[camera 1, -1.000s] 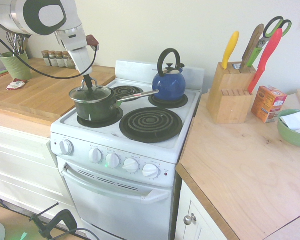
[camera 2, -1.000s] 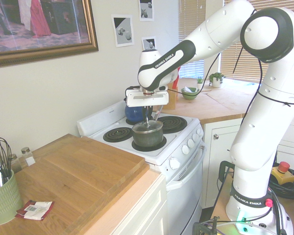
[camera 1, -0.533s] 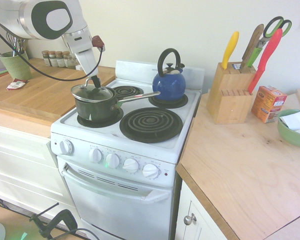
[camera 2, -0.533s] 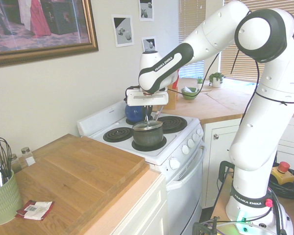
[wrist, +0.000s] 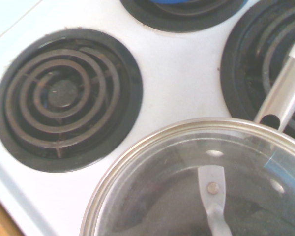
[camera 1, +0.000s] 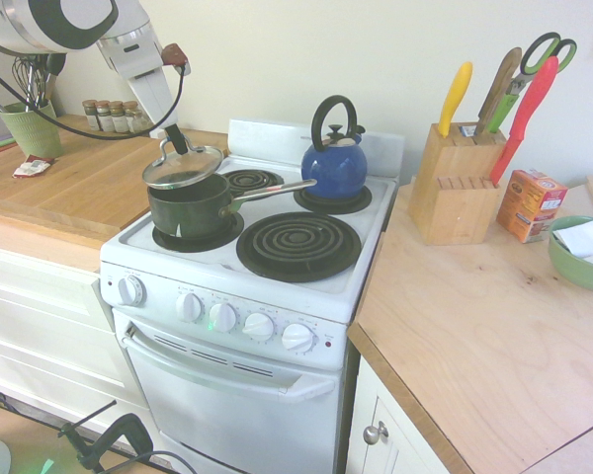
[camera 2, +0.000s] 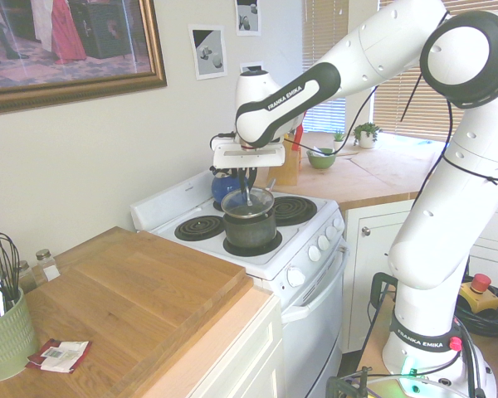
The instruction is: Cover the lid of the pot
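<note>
**Operator:** Glass lid (camera 1: 183, 165) status: where is it relative to the pot (camera 1: 190, 208)?

**Inspector:** It hangs above the pot's open mouth, clear of the rim and tilted, with the edge facing the kettle riding higher in the first exterior view. In the wrist view its silver rim (wrist: 137, 152) fills the lower part of the picture, and the pot's dark interior shows through the glass.

**Operator:** Gripper (camera 1: 177, 144) condition?

**Inspector:** Fingers are closed tight on the lid's silver loop handle, pointing steeply down. The lid is carried by the gripper alone.

**Operator:** Pot position?

**Inspector:** Dark green-black saucepan, seated on the front burner nearest the wooden counter (camera 1: 74, 188). Its long silver handle (camera 1: 272, 191) points toward the blue kettle (camera 1: 334, 163) and passes above the gap between the burners. In the second exterior view the pot (camera 2: 250, 231) sits directly under the lid (camera 2: 247, 201).

**Operator:** Surroundings on the stove (camera 1: 217, 306)?

**Inspector:** The kettle occupies a rear burner. The large front burner (camera 1: 297, 245) is bare, as is the small rear burner (camera 1: 251, 181) behind the pot. A knife block (camera 1: 453, 188) stands on the counter on the far side of the stove.
</note>
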You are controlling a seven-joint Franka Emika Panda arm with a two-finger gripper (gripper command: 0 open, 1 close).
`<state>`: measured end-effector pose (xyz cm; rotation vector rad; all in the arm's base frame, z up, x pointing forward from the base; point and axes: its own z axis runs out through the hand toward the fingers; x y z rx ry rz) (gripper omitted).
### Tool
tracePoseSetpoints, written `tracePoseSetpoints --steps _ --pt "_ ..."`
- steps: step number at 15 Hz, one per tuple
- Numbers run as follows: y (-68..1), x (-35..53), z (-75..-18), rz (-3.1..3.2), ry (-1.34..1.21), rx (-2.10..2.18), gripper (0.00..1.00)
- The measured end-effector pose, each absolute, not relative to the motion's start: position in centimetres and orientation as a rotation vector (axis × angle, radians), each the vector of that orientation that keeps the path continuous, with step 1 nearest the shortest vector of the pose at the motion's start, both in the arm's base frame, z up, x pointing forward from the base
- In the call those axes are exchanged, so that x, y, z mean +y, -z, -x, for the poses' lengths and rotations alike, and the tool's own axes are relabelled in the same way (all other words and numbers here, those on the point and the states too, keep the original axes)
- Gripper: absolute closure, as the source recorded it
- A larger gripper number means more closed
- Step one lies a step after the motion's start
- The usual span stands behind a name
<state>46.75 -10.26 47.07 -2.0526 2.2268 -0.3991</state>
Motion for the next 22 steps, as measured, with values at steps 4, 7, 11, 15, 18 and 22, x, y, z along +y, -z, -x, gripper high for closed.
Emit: tracePoseSetpoints --steps 4,7,11,15,18,22 --pt "-45.4 -11.0 -47.4 2.054 0.386 2.241 1.00" --pt "-45.4 -10.9 -47.5 2.054 0.391 2.236 1.00" --pt "-45.4 -10.2 -47.8 2.069 0.391 2.222 1.00" --pt "-44.6 -10.5 -47.9 2.073 0.370 2.236 1.00" --pt "-44.6 -10.5 -47.9 2.074 0.369 2.237 1.00" --pt "-44.7 -10.6 -47.9 2.073 0.372 2.238 1.00"
